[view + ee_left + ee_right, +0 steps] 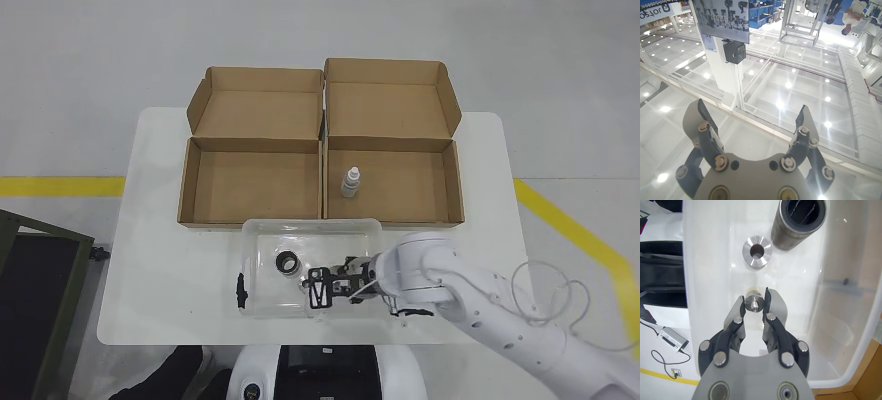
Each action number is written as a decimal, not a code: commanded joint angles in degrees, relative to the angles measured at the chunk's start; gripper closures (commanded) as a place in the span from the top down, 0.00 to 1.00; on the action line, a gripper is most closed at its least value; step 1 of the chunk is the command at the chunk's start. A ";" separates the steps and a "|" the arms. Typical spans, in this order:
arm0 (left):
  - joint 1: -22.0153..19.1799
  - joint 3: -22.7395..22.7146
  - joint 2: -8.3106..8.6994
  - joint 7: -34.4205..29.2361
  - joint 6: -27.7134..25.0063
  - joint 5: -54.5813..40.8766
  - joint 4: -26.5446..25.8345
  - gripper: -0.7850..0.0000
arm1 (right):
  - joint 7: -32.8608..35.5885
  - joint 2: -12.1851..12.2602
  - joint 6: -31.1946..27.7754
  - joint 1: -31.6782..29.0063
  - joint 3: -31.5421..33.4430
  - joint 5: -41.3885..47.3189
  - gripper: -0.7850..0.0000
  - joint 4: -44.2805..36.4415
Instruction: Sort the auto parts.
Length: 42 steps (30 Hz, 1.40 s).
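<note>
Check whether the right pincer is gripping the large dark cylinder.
No, the right pincer is shut on a small silver fitting, while the dark cylinder sits apart from it in the clear bin.

A: What surrounds the work area?
B: A white table [160, 250] on a pale grey floor [80, 60] crossed by a yellow line [60, 186].
A: And overhead?
B: A white gridded ceiling [810, 62] with round lights [788, 85], and a white pillar [723, 79] carrying a dark screen [721, 19].
</note>
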 commanded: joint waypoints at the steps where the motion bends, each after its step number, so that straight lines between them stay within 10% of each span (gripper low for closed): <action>1: 0.00 0.00 0.00 0.00 0.00 0.00 0.00 1.00 | -1.12 0.31 0.07 -0.52 1.18 -0.10 0.00 -1.51; 42: 0.00 0.00 0.00 0.00 0.00 0.00 0.00 1.00 | -59.68 3.14 1.30 -19.33 25.75 -5.32 0.00 -13.13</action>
